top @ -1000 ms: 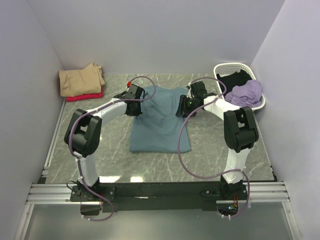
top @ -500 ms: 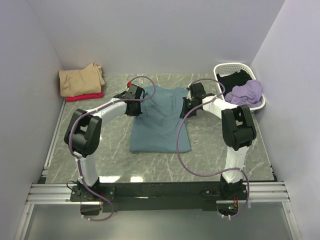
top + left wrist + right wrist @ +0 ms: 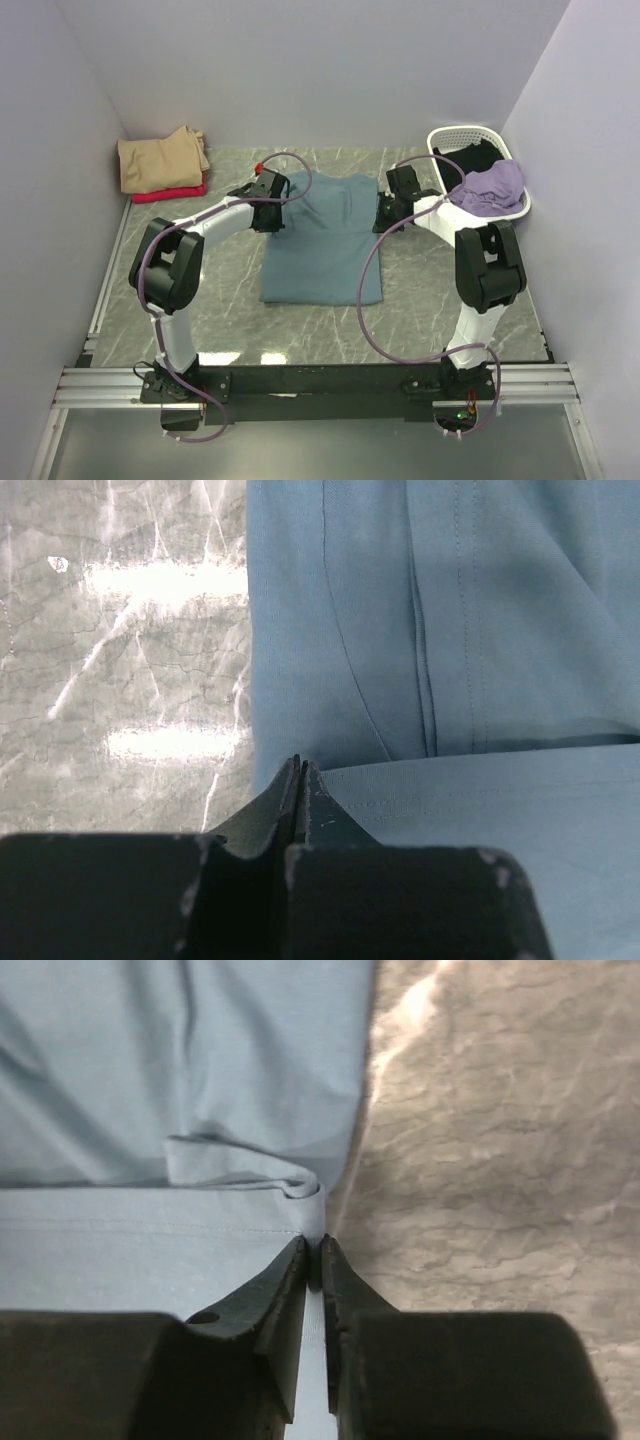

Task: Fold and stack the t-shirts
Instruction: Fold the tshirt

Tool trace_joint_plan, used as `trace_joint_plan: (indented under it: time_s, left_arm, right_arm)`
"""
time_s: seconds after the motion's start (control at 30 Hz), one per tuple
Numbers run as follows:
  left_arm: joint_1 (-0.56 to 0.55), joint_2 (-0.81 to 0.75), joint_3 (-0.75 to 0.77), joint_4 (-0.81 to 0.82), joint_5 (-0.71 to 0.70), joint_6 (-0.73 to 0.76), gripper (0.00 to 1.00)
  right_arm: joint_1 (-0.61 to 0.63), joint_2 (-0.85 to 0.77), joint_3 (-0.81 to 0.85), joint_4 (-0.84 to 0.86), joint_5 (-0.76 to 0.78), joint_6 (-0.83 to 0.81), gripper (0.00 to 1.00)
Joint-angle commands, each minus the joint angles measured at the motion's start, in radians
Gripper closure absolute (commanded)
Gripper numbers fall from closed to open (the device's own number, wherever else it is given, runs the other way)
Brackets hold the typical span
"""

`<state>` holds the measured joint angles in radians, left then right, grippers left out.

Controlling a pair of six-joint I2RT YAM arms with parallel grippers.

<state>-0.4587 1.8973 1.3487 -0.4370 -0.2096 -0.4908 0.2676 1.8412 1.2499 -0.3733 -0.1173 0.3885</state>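
The teal-blue t-shirt (image 3: pixel 322 245) lies flat in the middle of the table, neck toward the back. My left gripper (image 3: pixel 272 215) sits at its left edge about halfway down. In the left wrist view that gripper (image 3: pixel 298 767) is shut, with a raised hemmed fold of the shirt (image 3: pixel 500 630) running into its tips. My right gripper (image 3: pixel 388 212) is at the shirt's right edge. The right wrist view shows it (image 3: pixel 313 1245) shut on a small curled fold of the teal cloth (image 3: pixel 150 1060). A folded tan t-shirt (image 3: pixel 163 158) rests on a red one (image 3: pixel 172 194) at the back left.
A white lattice basket (image 3: pixel 447 138) stands at the back right, holding a lilac shirt (image 3: pixel 492 185) and a black one (image 3: pixel 468 158). Walls close in the table on the left, back and right. Purple cables loop from both arms over the near part of the table.
My right gripper has moved outward from over the shirt to its right edge and closed on a fold of cloth. The left arm has not moved.
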Motion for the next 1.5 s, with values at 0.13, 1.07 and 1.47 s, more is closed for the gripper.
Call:
trace_joint_plan:
  time_s: [0.13,1.07,1.47]
  left_arm:
    - [0.003,0.028,0.040,0.003,-0.043,0.023,0.52]
    - [0.002,-0.716,-0.864,0.399,0.193,-0.246,0.01]
    - [0.002,-0.926,-1.049,0.492,0.297,-0.290,0.01]
  right_arm:
    - [-0.011,0.023,0.028,0.002,0.077,0.023,0.46]
    - [-0.011,-0.533,-0.671,0.168,-0.214,0.147,0.32]
    - [-0.013,-0.577,-0.791,0.251,-0.294,0.207,0.32]
